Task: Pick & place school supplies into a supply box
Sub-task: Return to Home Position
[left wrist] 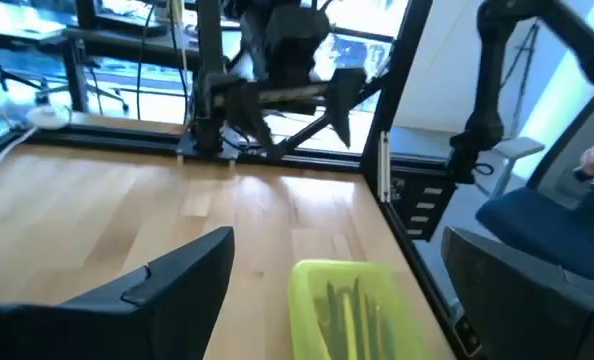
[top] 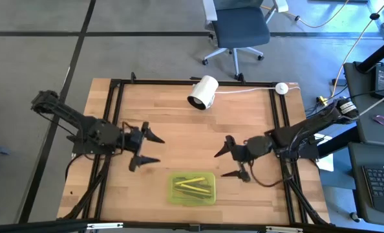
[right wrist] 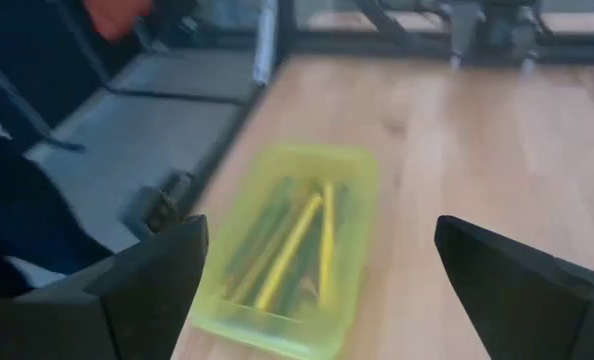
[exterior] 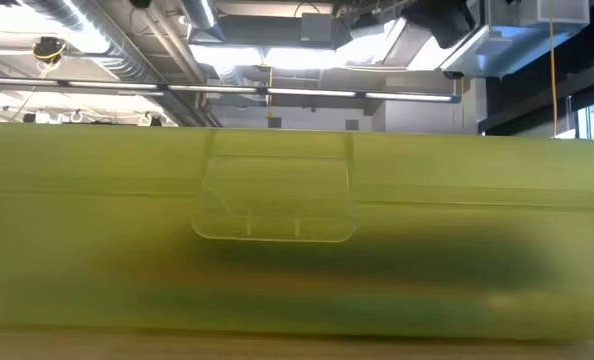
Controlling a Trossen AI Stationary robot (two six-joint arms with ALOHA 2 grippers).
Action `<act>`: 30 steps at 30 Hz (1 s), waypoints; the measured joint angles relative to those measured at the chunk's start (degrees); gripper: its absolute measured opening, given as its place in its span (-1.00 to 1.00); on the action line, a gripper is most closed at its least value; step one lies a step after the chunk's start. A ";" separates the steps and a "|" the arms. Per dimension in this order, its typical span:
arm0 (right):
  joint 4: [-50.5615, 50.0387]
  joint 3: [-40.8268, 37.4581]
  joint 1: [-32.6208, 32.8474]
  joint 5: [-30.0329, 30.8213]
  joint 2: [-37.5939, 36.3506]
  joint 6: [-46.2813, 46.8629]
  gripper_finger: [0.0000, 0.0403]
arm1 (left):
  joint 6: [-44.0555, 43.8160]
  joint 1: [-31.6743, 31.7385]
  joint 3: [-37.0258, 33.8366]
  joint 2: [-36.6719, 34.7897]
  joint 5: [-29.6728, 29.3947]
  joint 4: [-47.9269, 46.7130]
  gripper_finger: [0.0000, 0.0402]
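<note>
The supply box [top: 192, 188] is a shallow translucent yellow-green tray resting flat near the table's near edge; its wall fills the low view [exterior: 297, 240]. Inside it lie several thin pencils and pens [top: 193, 187], yellow and dark, also seen in the right wrist view [right wrist: 295, 245] and the left wrist view [left wrist: 347, 305]. My left gripper [top: 149, 149] hovers open to the left of the box, above the table. My right gripper [top: 227, 162] hovers open to the right of the box. Neither touches anything.
A white cylinder with a cable [top: 203, 92] lies near the table's far edge, with a small white disc [top: 281, 88] at the far right corner. Black frame rails [top: 114, 116] run along the table's sides. Bare wood [top: 185, 136] lies between the two grippers.
</note>
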 joint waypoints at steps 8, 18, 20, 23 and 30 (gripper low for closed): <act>9.03 -10.36 -5.63 -5.81 -9.82 5.24 0.95 | -1.55 14.14 -12.87 -14.06 16.17 4.87 0.73; 22.42 -28.53 -7.64 -0.63 -26.15 11.81 0.95 | -4.09 25.98 -23.67 -26.81 19.97 7.75 0.73; 26.17 -31.52 -7.63 0.17 -28.51 12.14 0.95 | -4.09 27.13 -24.77 -27.98 21.49 7.68 0.73; 28.86 -34.79 -7.64 0.25 -32.08 11.96 0.95 | -3.62 28.81 -25.99 -29.10 23.02 7.59 0.73; 28.74 -40.38 -10.15 0.98 -41.00 11.96 0.95 | -4.02 34.01 -29.23 -31.29 26.66 8.74 0.73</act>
